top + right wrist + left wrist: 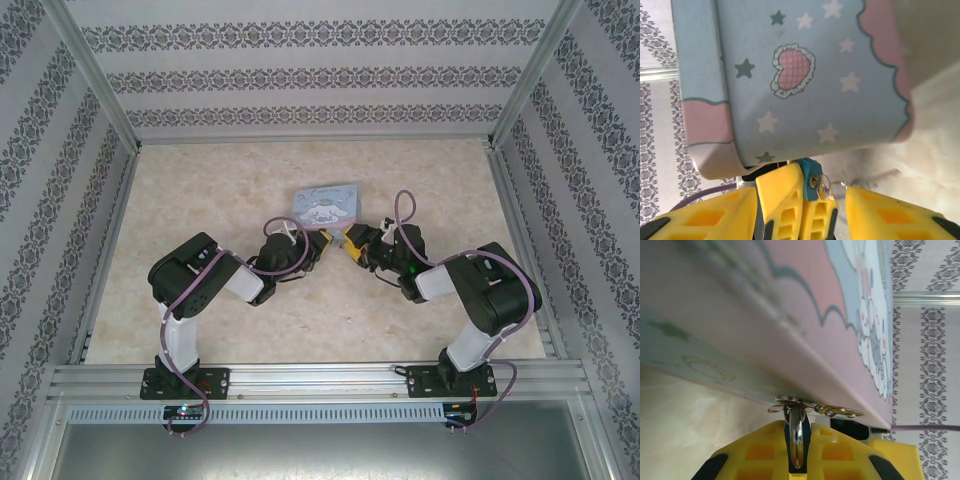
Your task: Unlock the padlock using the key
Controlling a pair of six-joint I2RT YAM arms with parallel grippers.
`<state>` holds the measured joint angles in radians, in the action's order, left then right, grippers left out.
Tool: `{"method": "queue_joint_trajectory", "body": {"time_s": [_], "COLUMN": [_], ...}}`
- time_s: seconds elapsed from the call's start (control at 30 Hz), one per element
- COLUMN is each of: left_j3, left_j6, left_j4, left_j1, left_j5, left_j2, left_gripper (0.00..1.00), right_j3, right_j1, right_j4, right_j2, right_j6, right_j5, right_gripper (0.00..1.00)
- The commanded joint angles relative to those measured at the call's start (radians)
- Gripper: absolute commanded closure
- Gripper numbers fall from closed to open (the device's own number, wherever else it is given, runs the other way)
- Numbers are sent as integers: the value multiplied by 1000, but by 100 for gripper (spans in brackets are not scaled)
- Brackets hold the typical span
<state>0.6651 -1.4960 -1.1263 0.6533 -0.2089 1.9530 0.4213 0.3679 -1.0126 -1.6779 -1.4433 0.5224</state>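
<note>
Patterned grey-and-white walls (320, 70) close in a pale, marble-look desk (200, 180). A light blue cartoon tin (326, 204) lies near its middle, a little to the far side. Both arms reach in to the near edge of this tin, and the left tool (322, 240) and the right tool (351, 243) meet there almost nose to nose.

The padlock (809, 172) hangs at that near edge. Its silver shackle (796, 437) passes through the metal hasp (812, 407) of the tin. The left tool is clenched on the padlock: in the left wrist view the shackle rises from between its yellow fingers, and the right wrist view shows these same fingers pressed on the teal body. I think it holds the lock this way to keep it from swinging and to turn the keyhole (813, 181) toward the other arm.

The right tool stands open, with its fingers wide on both sides of the padlock and nothing between its pads. A thin silvery loop sits just beside the keyhole. It is probably the key (824, 188) or its ring. I cannot tell if it is fully inserted, because it is very small and partly blurred.

The shackle looks closed through the hasp, so in my judgement the lock is not yet opened. The next move would need a fine grip on that small piece and a steady turn. The risk is that it slips.
</note>
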Motion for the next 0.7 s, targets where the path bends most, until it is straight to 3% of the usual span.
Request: {"method": "queue_joint_trajectory", "body": {"time_s": [0.0, 0.17, 0.3, 0.47, 0.67], "left_j3": [9, 17, 22, 38, 73], "left_j6": [38, 44, 53, 57, 65], "left_j4": [5, 39, 75, 135, 223], "left_j1": [0, -4, -9, -13, -17], "left_j5": [-15, -41, -66, -107, -164], "left_j2": [3, -7, -21, -41, -57], "left_gripper": [100, 100, 100, 100, 100], "right_j3": [-38, -40, 2, 107, 171], "right_j1": [-13, -18, -9, 61, 186], "right_j4": [-4, 125, 351, 751, 923], "right_j2": [53, 117, 192, 327, 366], "right_j6": [65, 192, 370, 729, 1067], "right_j5": [40, 66, 38, -129, -315], "right_gripper": [47, 47, 47, 49, 52]}}
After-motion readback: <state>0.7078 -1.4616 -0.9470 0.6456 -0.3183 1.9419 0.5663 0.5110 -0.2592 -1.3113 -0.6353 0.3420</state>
